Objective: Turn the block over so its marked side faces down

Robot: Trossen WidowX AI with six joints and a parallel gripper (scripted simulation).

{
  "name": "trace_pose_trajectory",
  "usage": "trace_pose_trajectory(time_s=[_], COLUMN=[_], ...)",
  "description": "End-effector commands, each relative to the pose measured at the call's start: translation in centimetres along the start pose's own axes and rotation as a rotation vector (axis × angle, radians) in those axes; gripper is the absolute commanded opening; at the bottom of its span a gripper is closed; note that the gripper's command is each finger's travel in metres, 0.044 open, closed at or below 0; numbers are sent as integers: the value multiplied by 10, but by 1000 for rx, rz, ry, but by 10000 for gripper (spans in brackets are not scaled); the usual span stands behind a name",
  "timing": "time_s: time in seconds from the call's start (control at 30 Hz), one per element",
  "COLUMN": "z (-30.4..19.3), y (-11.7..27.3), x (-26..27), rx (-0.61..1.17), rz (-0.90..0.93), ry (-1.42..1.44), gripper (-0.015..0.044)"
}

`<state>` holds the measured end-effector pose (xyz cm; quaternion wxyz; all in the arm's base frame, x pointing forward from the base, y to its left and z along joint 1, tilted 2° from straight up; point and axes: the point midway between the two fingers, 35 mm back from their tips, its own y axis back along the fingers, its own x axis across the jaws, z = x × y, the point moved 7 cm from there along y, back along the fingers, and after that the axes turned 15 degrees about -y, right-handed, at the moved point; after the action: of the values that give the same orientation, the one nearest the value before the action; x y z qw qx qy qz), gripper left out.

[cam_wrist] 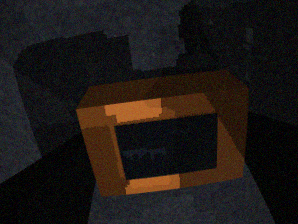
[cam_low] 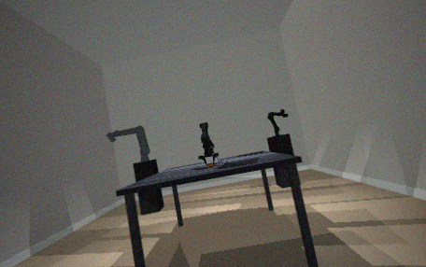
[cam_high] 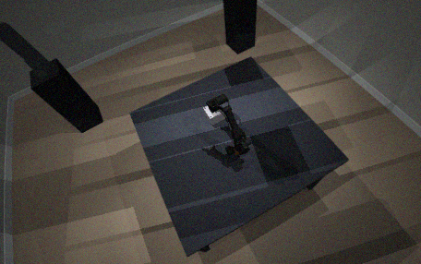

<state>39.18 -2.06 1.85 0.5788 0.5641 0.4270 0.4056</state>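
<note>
Wrist view, orange block (cam_high: 237,152) (cam_low: 210,164) (cam_wrist: 140,110), gripped by tool (cam_high: 237,151) (cam_low: 209,161) (cam_wrist: 165,129)

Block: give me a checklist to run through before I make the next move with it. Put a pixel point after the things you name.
1. Gripper (cam_high: 237,150) (cam_low: 209,163) (cam_wrist: 165,129) shut on the block (cam_high: 236,152) (cam_low: 210,164) (cam_wrist: 102,160): ok.
2. A finger at each end of the block: ok, in the wrist view.
3. Block well inside the table (cam_high: 185,198) (cam_low: 159,183) edges: ok.
4. Block apart from the white base plate (cam_high: 210,112): ok, in the top view.
5. Block lifted off the table: cannot tell, too small in the exterior view.
6. Marked side down: cannot tell; the face toward the wrist camera has a dark rectangular middle, but whether that is the mark is unclear.
</note>
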Motion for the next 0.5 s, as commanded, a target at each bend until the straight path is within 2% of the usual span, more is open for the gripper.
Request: trace_pose_trajectory(time_s=[0.0, 0.2, 0.47], z=[3, 2, -2], y=[23, 23, 14], x=[1, 1, 0], rx=[-19, -28, -142], rz=[9, 12, 43], ry=[2, 2, 2], gripper=[0, 0, 0])
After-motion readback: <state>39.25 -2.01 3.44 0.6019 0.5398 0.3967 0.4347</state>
